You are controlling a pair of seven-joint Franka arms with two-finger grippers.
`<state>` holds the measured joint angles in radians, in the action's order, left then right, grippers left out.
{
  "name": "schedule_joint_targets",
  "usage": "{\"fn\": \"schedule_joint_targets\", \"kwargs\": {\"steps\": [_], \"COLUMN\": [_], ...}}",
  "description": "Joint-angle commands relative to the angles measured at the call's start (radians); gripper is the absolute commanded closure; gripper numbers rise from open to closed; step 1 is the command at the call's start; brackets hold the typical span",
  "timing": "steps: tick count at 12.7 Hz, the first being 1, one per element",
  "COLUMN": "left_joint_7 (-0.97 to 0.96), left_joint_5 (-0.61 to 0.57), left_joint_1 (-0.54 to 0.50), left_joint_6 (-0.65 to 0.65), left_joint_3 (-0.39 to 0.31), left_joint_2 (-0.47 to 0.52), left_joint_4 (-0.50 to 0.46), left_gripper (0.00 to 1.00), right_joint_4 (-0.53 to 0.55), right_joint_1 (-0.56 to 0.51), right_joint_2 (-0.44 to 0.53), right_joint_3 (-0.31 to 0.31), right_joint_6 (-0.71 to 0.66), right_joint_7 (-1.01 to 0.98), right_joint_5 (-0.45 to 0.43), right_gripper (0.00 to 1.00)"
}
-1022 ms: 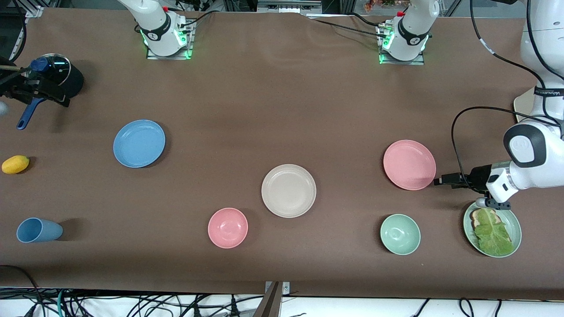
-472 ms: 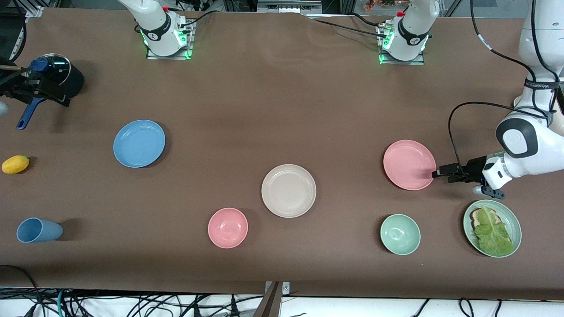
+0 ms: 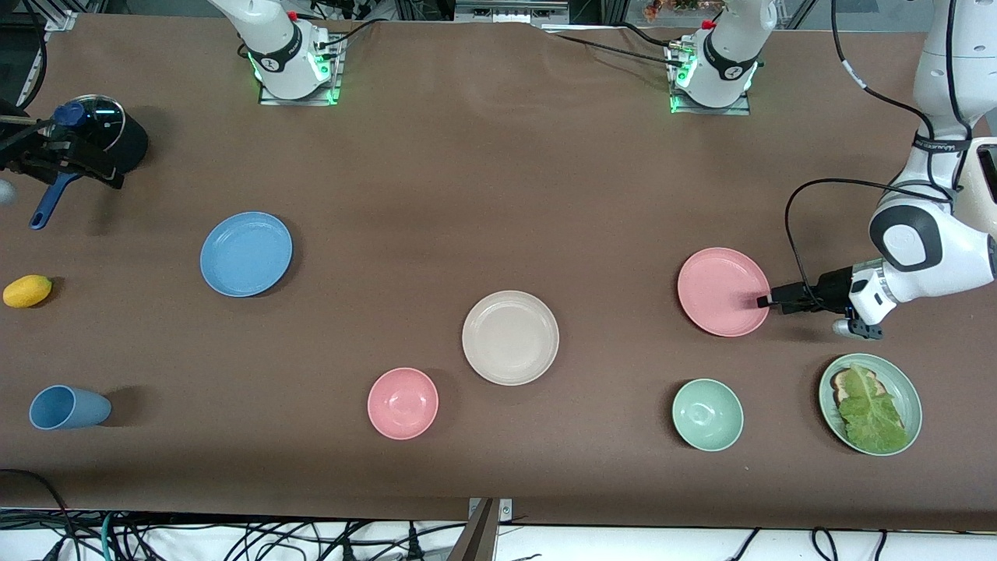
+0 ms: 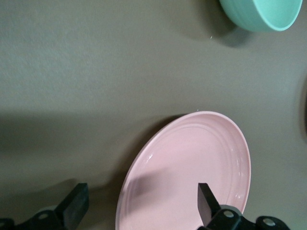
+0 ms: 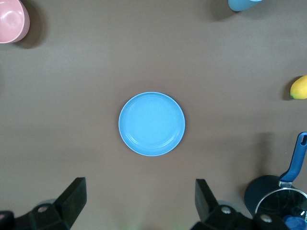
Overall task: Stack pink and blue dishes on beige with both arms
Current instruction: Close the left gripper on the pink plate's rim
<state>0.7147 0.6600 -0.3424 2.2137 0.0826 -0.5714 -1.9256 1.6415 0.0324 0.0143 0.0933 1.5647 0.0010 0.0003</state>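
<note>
The pink plate (image 3: 723,292) lies toward the left arm's end of the table. My left gripper (image 3: 767,301) is low at its rim and open. In the left wrist view one of its fingers (image 4: 207,203) is over the pink plate (image 4: 192,172) and the other is outside the rim. The blue plate (image 3: 246,254) lies toward the right arm's end, and the beige plate (image 3: 510,337) lies mid-table. My right gripper (image 5: 140,199) is at the left edge of the front view. It hangs open high over the table, with nothing between its fingers and the blue plate (image 5: 151,123) far below.
A pink bowl (image 3: 403,403), a green bowl (image 3: 707,414) and a pale green plate with lettuce (image 3: 870,403) sit nearer the front camera. A blue cup (image 3: 68,407), a yellow fruit (image 3: 27,291) and a black pot (image 3: 97,140) stand at the right arm's end.
My left gripper has moved away from the lettuce plate and on to the pink plate's rim, still open. Nothing else on the table has moved.
</note>
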Motion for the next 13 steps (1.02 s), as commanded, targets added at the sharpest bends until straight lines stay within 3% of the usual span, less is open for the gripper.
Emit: {"fn": "schedule_joint_targets", "kwargs": {"steps": [1,4,5,6,7,9,12,13], "left_joint_7": [0.031,0.032,0.032,0.032,0.032,0.032,0.032,0.032], "left_joint_5": [0.036,0.044,0.044,0.052,0.072,0.086,0.087,0.087], "left_joint_1": [-0.020,-0.020,-0.021,-0.020,-0.020,-0.017,-0.016,-0.018], "left_joint_6": [0.026,0.043,0.050,0.055,0.057,0.058,0.067,0.066], "left_joint_3": [0.003,0.003,0.003,0.003,0.003,0.003,0.003,0.003], "left_joint_2": [0.030,0.034,0.034,0.034,0.034,0.031,0.031,0.031], "left_joint_4": [-0.055,-0.078,-0.081,-0.084,-0.085,-0.084,-0.085,-0.084], "left_gripper": [0.00,0.01,0.06,0.21,0.44,0.60,1.00,1.00], "right_joint_4": [-0.006,-0.006,-0.006,-0.006,-0.006,-0.006,-0.006,-0.006], "right_joint_1": [0.006,0.006,0.006,0.006,0.006,0.004,0.006,0.006], "right_joint_2": [0.004,0.004,0.004,0.004,0.004,0.004,0.004,0.004], "right_joint_3": [0.006,0.006,0.006,0.006,0.006,0.006,0.006,0.006], "right_joint_6": [-0.012,-0.012,-0.012,-0.012,-0.012,-0.012,-0.012,-0.012], "right_joint_7": [-0.007,-0.007,-0.007,-0.007,-0.006,-0.007,-0.007,-0.007], "right_joint_5": [0.006,0.006,0.006,0.006,0.006,0.006,0.006,0.006], "right_gripper": [0.00,0.00,0.00,0.00,0.00,0.00,0.00,0.00]}}
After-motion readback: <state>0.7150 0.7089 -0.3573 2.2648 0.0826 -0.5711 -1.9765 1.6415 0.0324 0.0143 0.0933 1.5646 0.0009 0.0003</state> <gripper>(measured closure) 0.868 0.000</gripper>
